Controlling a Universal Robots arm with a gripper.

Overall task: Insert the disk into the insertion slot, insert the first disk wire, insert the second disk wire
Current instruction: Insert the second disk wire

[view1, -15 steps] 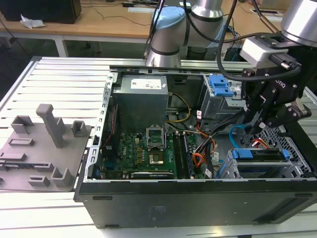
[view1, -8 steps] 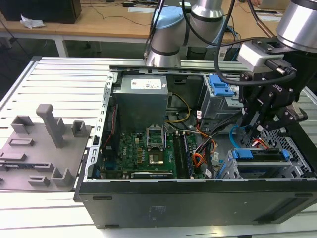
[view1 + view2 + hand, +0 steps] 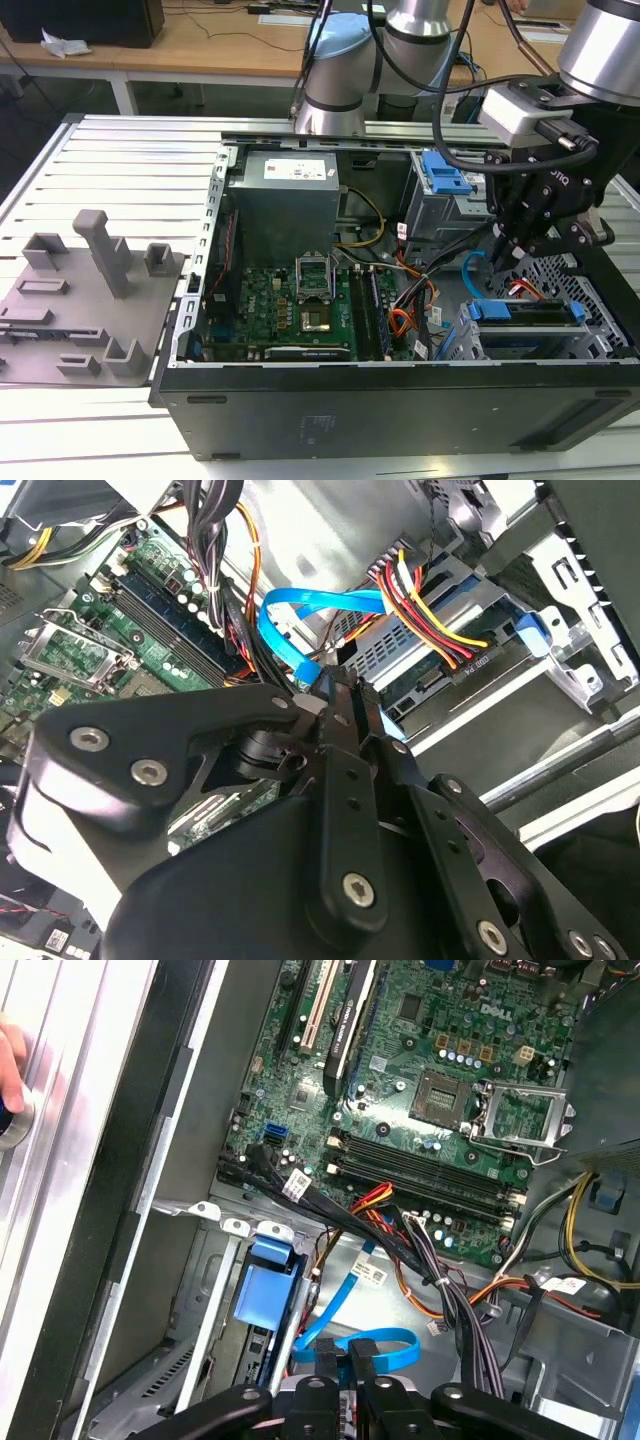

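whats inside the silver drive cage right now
The disk in its blue frame sits inside the insertion slot, and a multicoloured wire plug is seated at its end. The gripper pinches the second disk wire nearby. The cage walls hide the disk's underside.

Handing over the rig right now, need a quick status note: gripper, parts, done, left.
Gripper: down inside the case at the drive bay, fingers closed on the second disk wire, the light-blue looped cable.
Disk: blue frame seated in the insertion slot, the silver perforated cage.
Done: disk is in; a multicoloured wire bundle's dark plug sits at the drive's edge.
Left: the blue cable's plug end is hidden by the fingers, so I cannot confirm it is seated.
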